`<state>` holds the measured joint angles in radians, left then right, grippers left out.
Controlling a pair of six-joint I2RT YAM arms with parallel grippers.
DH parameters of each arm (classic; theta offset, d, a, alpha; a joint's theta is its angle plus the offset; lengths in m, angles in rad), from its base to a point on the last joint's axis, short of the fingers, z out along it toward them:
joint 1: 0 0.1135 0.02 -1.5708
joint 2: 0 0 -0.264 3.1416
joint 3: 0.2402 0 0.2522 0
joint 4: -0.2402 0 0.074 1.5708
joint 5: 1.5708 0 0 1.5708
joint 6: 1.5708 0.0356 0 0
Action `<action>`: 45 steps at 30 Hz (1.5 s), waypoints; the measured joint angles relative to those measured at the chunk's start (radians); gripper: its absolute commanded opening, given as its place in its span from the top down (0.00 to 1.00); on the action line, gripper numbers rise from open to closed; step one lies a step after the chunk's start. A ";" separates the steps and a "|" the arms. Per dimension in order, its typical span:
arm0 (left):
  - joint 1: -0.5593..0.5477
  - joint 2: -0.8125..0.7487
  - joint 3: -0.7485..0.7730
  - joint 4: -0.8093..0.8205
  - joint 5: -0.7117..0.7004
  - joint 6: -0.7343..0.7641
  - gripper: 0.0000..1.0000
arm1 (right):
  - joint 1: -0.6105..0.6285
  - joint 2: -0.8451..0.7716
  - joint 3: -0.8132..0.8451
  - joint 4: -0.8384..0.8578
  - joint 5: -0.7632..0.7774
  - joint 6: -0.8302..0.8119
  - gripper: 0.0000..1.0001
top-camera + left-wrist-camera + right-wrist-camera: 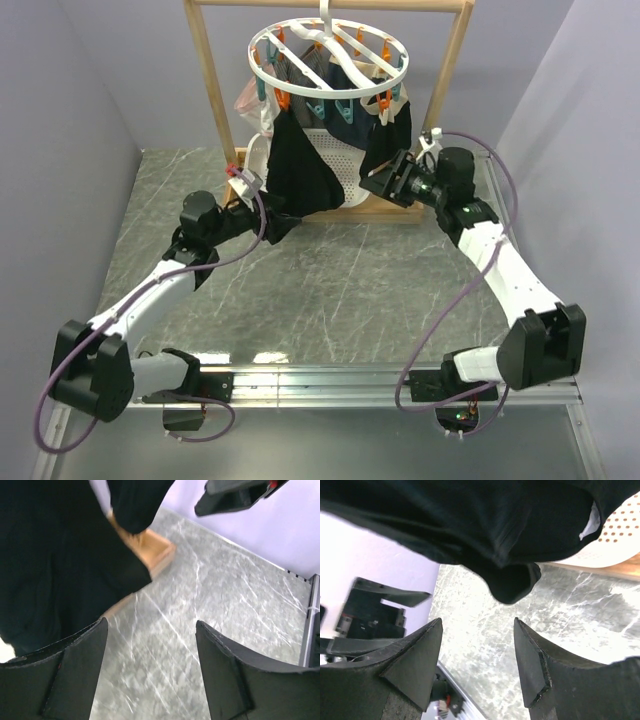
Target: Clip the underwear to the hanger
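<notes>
Left tool wide open, empty, right tool likewise, beside hanging underwear

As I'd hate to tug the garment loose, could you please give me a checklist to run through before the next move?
1. Left jaws open, nothing between them: ok.
2. Right jaws open, nothing between them: ok.
3. Underwear hanging from the hanger rim on both sides: ok.
4. Clips biting the fabric firmly: cannot tell, too small in the top view.
5. Fabric free of both jaws for a retreat: cannot tell; it hangs close beside the left ones and just beyond the right ones.
</notes>
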<state>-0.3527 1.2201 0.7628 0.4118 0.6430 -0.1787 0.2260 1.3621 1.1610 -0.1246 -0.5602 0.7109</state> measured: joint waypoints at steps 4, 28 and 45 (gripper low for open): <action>-0.040 -0.058 0.021 0.009 -0.024 0.031 0.25 | -0.034 -0.088 -0.039 0.021 -0.042 -0.058 0.35; -0.325 0.420 0.461 0.415 -0.510 0.109 0.30 | -0.069 -0.064 0.345 0.077 -0.042 -0.320 0.36; -0.325 0.576 0.619 0.601 -0.542 0.105 0.48 | -0.069 -0.018 0.389 0.160 -0.128 -0.292 0.33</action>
<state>-0.6777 1.7962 1.3819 1.0130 0.1013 -0.0734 0.1574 1.3437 1.5501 0.0357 -0.6884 0.4187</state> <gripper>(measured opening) 0.543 0.675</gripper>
